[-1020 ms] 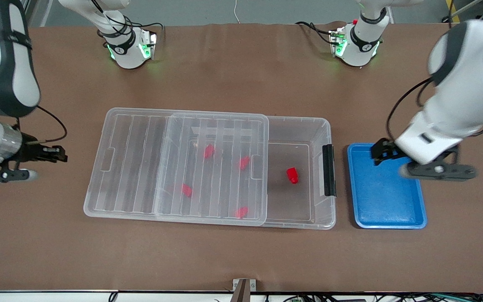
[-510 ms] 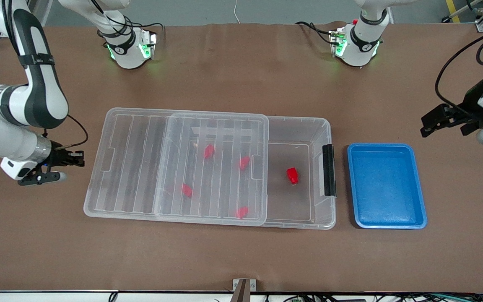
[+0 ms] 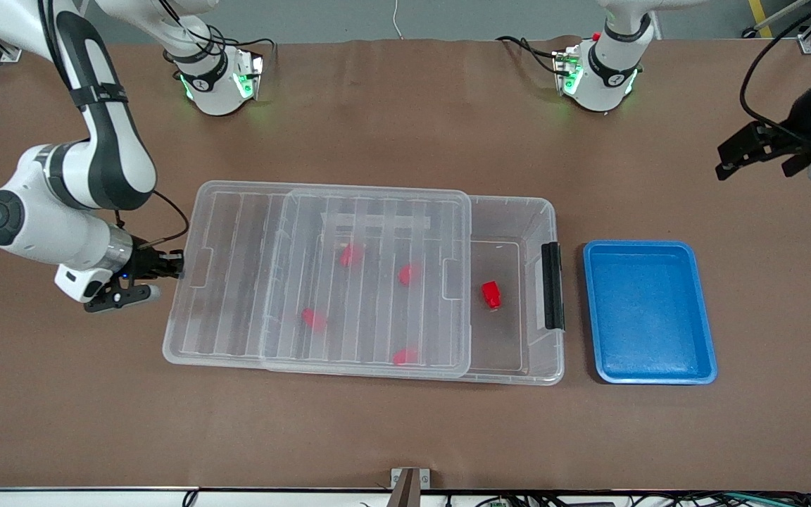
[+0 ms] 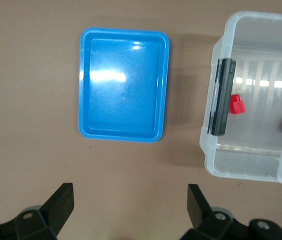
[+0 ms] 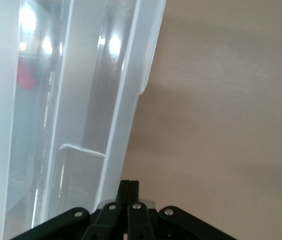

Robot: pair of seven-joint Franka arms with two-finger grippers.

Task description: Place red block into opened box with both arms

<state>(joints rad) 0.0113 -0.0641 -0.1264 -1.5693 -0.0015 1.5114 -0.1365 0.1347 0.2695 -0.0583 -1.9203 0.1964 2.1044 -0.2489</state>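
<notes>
Sliding toward the latch end, the lid (image 3: 370, 278) now covers more of the box (image 3: 511, 211), pushed by the right gripper (image 3: 166, 266), whose fingers are pressed together against the lid's short edge. That looks like closing up: five red blocks already lie inside. The red block (image 3: 491, 294), bright and stepped, sits in the uncovered part near the black latch (image 3: 552, 285). Over the table's corner, the left gripper (image 3: 757, 151) hangs spread wide, holding nothing, with the blue tray (image 3: 648, 313) empty.

A bright red block (image 3: 491, 294) sits in the clear box (image 3: 550, 211), which has a ribbed see-through lid (image 3: 367, 278), a black latch (image 3: 552, 285); the tray (image 3: 648, 312) is plain blue; the table (image 3: 405, 429) is brown.
</notes>
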